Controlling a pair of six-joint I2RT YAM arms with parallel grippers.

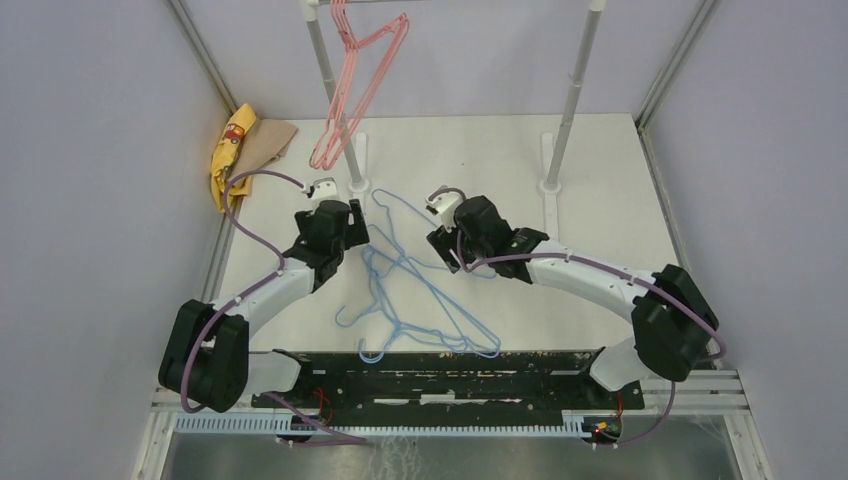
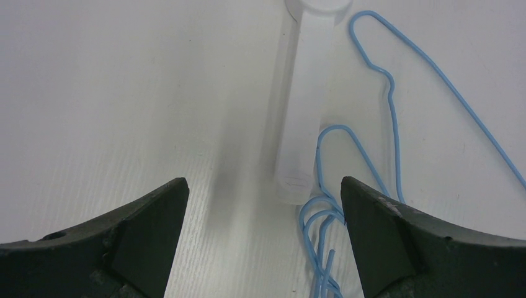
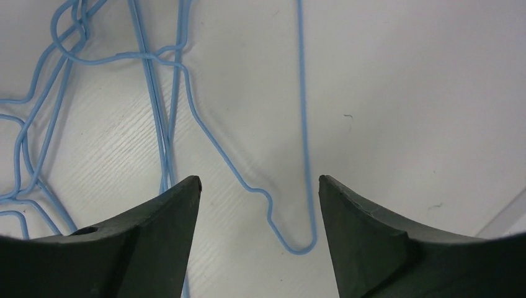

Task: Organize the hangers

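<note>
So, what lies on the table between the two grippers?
The tangled light blue hangers lie between the left gripper and right gripper, as the top view shows.

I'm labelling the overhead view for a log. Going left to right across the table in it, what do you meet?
Yellow cloth → left gripper → blue hangers → right gripper → right rack pole.

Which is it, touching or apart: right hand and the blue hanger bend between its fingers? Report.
Apart. The right wrist view shows the open right hand with bare table on both sides of the blue hanger bend; neither finger meets it.
</note>
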